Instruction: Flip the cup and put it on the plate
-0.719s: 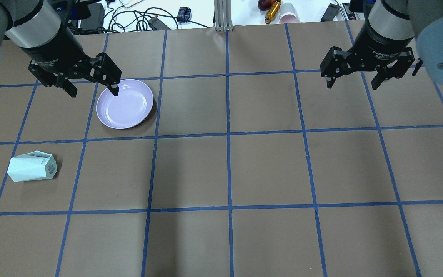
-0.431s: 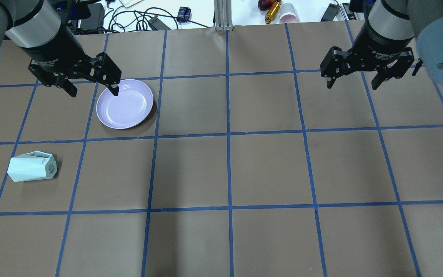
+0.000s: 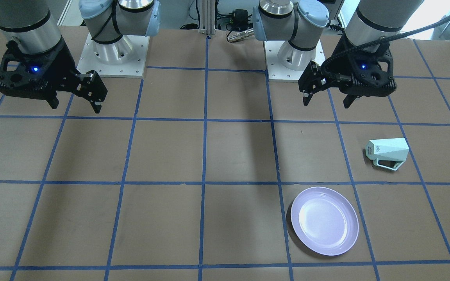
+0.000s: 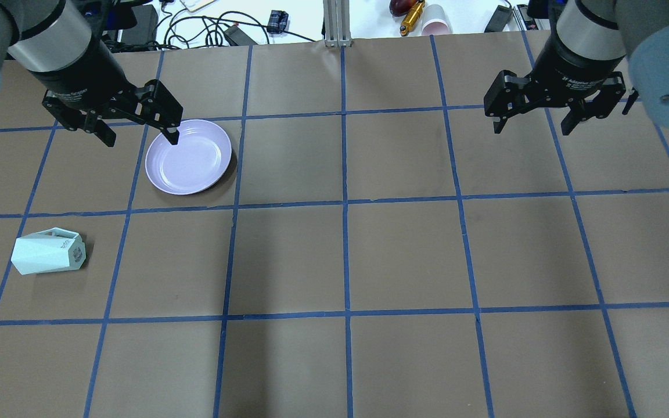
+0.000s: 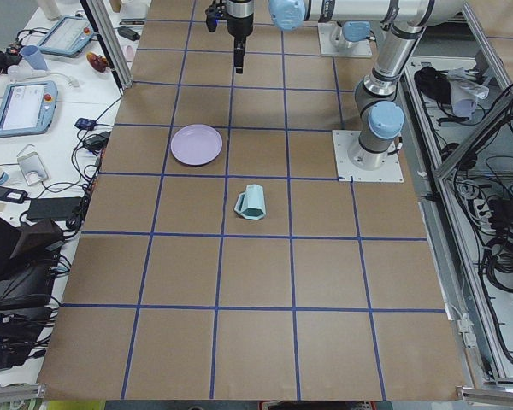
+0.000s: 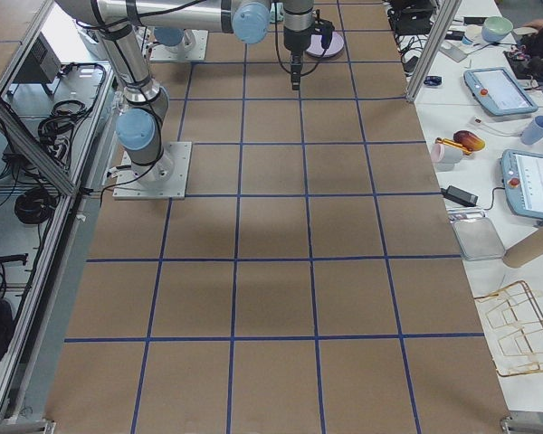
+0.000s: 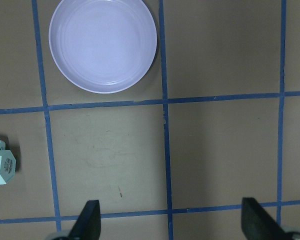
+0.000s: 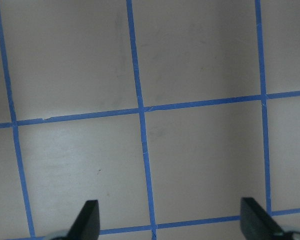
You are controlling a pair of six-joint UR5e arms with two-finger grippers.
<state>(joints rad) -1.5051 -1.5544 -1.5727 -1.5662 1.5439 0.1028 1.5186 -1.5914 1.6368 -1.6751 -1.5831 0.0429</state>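
Observation:
The pale mint-green cup (image 4: 49, 254) lies on its side on the table at the near left, its base with the printed mark toward the middle and its handle on the far side. It also shows in the front view (image 3: 388, 151) and at the left edge of the left wrist view (image 7: 0, 165). The lavender plate (image 4: 189, 157) sits bare, farther out and to the cup's right, and shows in the left wrist view (image 7: 102, 45). My left gripper (image 4: 140, 138) is open and empty, high over the table, to the near right of the plate. My right gripper (image 4: 532, 128) is open and empty, high over the far right.
The table is brown paper with a blue tape grid. Cables, a pink cup (image 4: 436, 20) and tools lie beyond the far edge. The two arm bases (image 3: 115, 47) stand on the robot's side. Tablets and gear sit on side benches (image 6: 511, 172).

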